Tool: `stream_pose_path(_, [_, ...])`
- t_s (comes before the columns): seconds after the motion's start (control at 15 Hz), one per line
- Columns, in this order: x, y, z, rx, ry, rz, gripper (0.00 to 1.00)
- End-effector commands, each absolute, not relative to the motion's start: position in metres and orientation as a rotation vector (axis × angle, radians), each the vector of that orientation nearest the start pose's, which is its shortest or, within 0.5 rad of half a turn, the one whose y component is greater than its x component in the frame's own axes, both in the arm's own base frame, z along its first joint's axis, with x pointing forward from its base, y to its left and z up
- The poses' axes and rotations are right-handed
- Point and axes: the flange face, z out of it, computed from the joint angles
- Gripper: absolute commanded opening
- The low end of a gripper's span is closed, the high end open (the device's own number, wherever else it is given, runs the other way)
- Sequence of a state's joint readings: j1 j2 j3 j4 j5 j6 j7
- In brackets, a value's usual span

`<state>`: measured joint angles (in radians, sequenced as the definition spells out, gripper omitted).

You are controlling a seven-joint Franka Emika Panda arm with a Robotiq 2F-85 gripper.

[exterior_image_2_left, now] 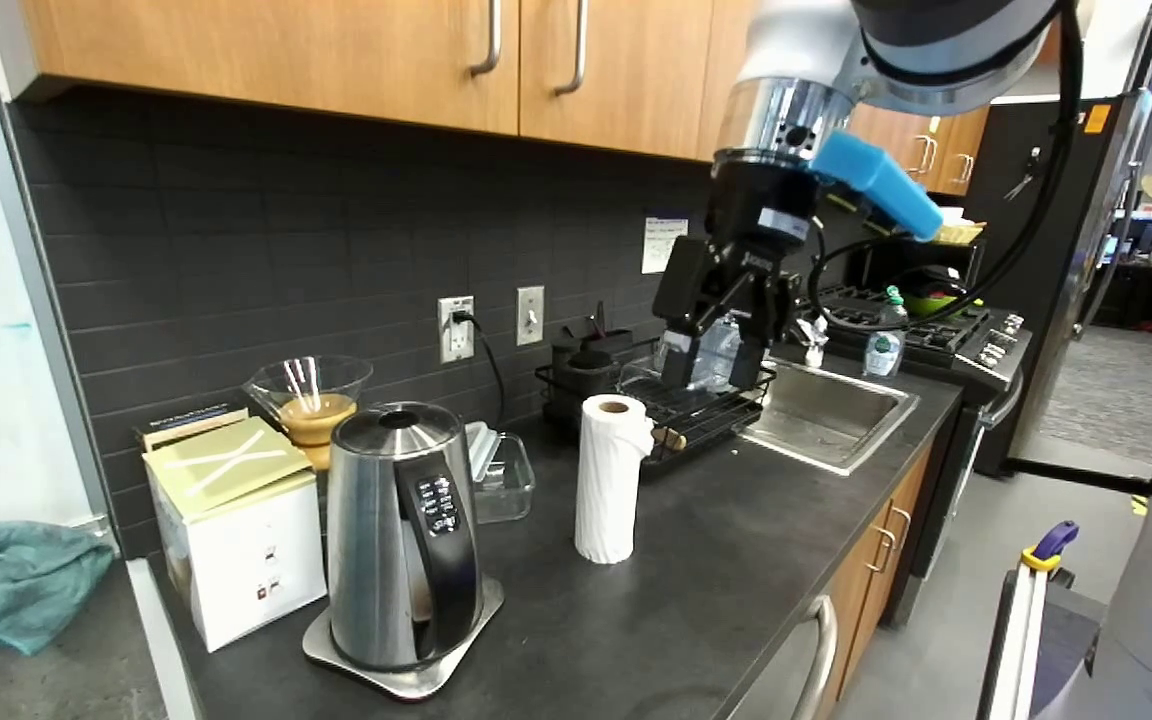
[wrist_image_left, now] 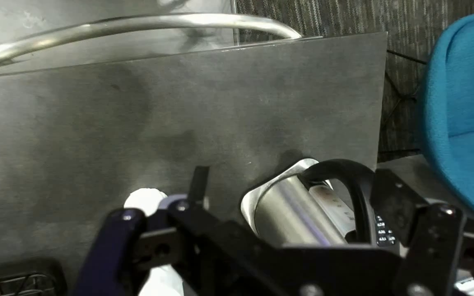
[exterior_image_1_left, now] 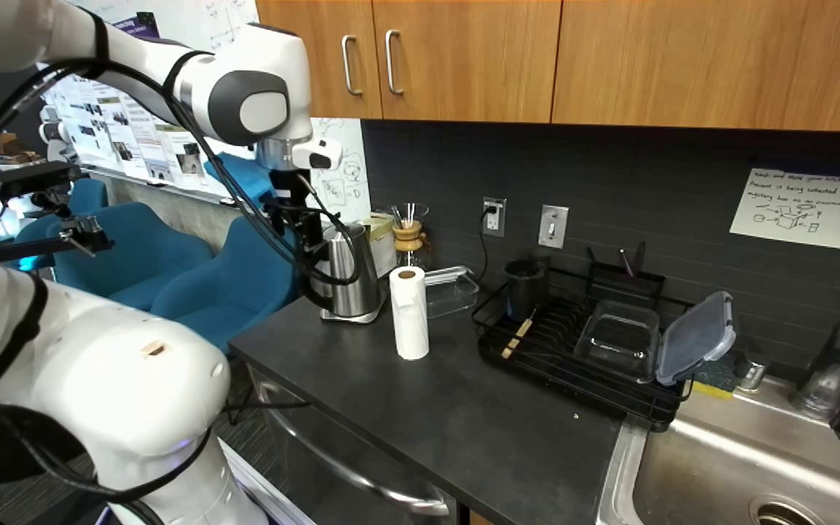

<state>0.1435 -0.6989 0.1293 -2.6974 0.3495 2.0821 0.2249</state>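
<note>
My gripper (exterior_image_2_left: 712, 365) is open, with nothing between its fingers. It hangs pointing down above the counter; its open fingers also show in the wrist view (wrist_image_left: 294, 185). In an exterior view the gripper (exterior_image_1_left: 312, 281) overlaps the kettle, partly hidden by cables. The steel kettle (exterior_image_2_left: 366, 560) with a black handle stands upright on its square base. In the wrist view the kettle (wrist_image_left: 294, 209) appears between the fingers, below them and apparently apart. A white paper towel roll (exterior_image_1_left: 411, 321) stands upright beside the kettle; it shows partly behind the left finger in the wrist view (wrist_image_left: 144, 200).
A glass container (exterior_image_1_left: 453, 297) lies behind the roll. A white box (exterior_image_2_left: 246, 570) and a glass carafe (exterior_image_2_left: 321, 410) stand by the wall. A black dish rack (exterior_image_1_left: 558, 368) holds containers near the sink (exterior_image_1_left: 682, 467). Wooden cabinets (exterior_image_1_left: 464, 58) hang above. Blue chairs (exterior_image_1_left: 230, 270) stand past the counter's end.
</note>
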Motion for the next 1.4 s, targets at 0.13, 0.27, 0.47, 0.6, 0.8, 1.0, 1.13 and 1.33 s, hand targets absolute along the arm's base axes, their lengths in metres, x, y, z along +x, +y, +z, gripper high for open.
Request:
stream_pose_path(0.13, [0.317,0.102,0.43,-2.93,0.184,0.035,1.0])
stream_pose_path(0.27, [0.318,0.099,0.427,-2.917,0.182,0.052,1.0])
stream_pose_path(0.47, [0.315,0.091,0.428,-2.9,0.19,0.044,1.0])
stream_pose_path(0.6, [0.312,0.086,0.431,-2.878,0.147,0.007,1.0])
stream_pose_path(0.8, [0.322,0.087,0.427,-2.848,0.163,0.065,1.0])
stream_pose_path(1.0, [0.338,0.095,0.427,-2.858,0.134,0.079,1.0])
stream_pose_path(1.13, [0.35,0.1,0.429,-2.881,0.096,0.089,1.0])
stream_pose_path(1.33, [0.378,0.098,0.435,-2.894,0.074,0.105,1.0])
